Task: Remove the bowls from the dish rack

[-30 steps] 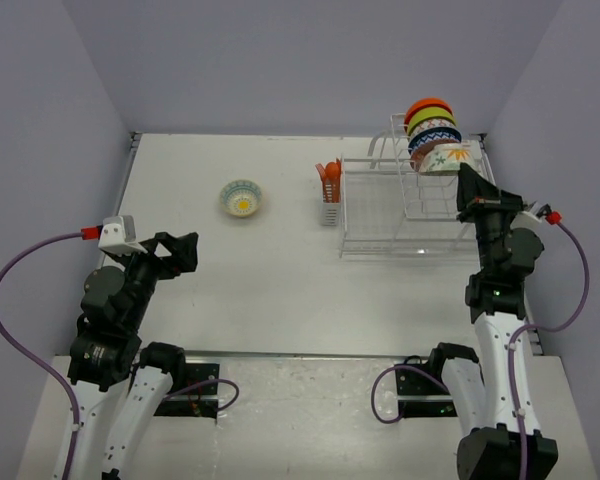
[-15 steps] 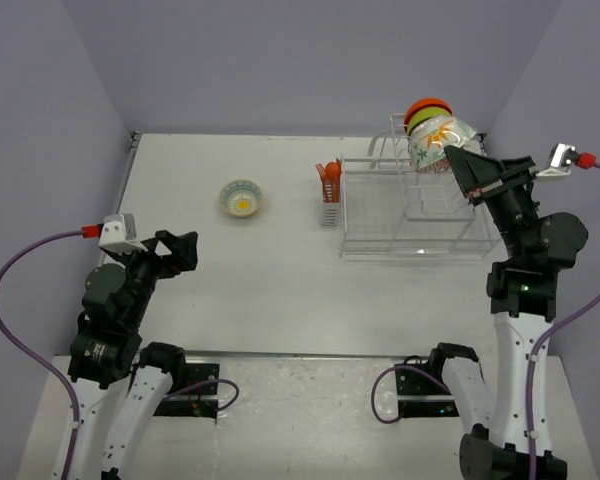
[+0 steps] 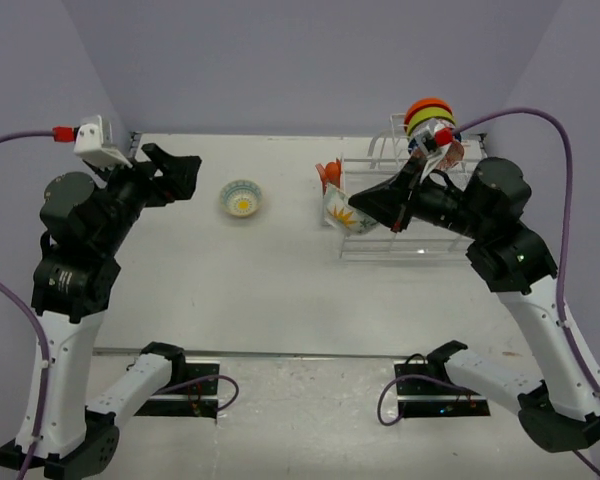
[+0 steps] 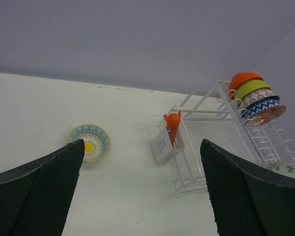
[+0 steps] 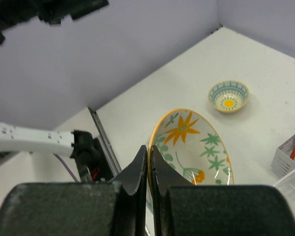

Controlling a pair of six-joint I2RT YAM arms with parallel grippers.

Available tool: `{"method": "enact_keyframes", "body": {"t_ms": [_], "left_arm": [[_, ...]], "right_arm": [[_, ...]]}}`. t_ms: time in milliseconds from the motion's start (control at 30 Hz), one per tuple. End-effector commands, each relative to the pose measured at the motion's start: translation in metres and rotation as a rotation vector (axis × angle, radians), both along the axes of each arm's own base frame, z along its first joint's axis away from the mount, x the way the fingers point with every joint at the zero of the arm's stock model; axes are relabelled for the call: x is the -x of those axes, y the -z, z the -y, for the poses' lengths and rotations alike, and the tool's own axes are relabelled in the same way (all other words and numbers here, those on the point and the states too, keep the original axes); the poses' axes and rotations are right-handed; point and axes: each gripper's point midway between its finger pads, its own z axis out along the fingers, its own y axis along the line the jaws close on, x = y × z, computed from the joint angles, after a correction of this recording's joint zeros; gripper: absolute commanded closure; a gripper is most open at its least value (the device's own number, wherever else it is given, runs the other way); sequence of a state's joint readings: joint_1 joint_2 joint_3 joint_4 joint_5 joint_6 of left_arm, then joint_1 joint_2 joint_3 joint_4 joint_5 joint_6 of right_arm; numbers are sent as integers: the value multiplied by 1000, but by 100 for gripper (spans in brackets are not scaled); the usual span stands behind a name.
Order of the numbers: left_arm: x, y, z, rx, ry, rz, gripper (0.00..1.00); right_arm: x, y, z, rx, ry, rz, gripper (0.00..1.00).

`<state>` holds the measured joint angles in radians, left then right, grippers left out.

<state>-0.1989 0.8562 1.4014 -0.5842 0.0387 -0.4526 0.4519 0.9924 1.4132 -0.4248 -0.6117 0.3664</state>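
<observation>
Step in hand: by my reading, a bowl is lifted clear of the dish rack (image 3: 400, 248) and on its way to the table (image 3: 280, 280); it is not yet set down.
Held bowl: the pale flowered bowl (image 5: 191, 147) with a yellow rim hangs in the air over the rack's left end, just beside the orange utensil holder (image 3: 328, 190), in the far half of the table.
Why held so: it is tipped on edge, inside facing the wrist camera. That fits a bowl drawn from an upright slot by its rim.
Right tool (image 5: 148, 152): clamped tight on the bowl's rim, one finger inside and one outside, no gap showing.
Left tool (image 3: 177, 170): spread as wide as it goes, holding and touching nothing, raised above the table's far left part. This looks like waiting, well apart from the rack.
Bowl on table (image 3: 242, 198): small, teal rim, yellow centre, upright, left of the rack toward the far edge. It likely marks where unloaded bowls go.
Bowls in rack (image 4: 254, 96): a row leaning in the tall slotted section at the far right corner, running orange, yellow-green, red-brown patterned, blue patterned, with one more at the front.
Progress: early, since most bowls are in the rack.
Watch for: a thin rim pinch on a tilted bowl could let it swing or slip when lowered.
</observation>
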Motion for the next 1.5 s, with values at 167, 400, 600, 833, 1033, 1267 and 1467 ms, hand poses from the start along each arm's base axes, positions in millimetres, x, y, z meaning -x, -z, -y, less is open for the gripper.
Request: {"method": "enact_keyframes", "body": {"t_ms": [167,400,600,833,1033,1267,1467], "left_arm": [[-18,12,61,40,300,-146,1],[-19,47,59,80,261,-183,1],[-16,52,78,234,328,-234,0],[-17,45,64,282,226,-206,0],[-18,52,69,356,222,-272,0],[-26,83,116,492,377,-453,0],[-27,86,153,514,407,-521,0]], "right_arm": [[-16,41,-23,205,9,128,100],[-23,61,-37,202,-11,94,100],[-21,57,-38,205,-19,120,100],[-23,61,-46,213,-34,122,100],[-21,56,-51,212,-49,159,100],[-19,57,-56,219,-62,173,100],[-15,64,-58,247,-91,202,100]]}}
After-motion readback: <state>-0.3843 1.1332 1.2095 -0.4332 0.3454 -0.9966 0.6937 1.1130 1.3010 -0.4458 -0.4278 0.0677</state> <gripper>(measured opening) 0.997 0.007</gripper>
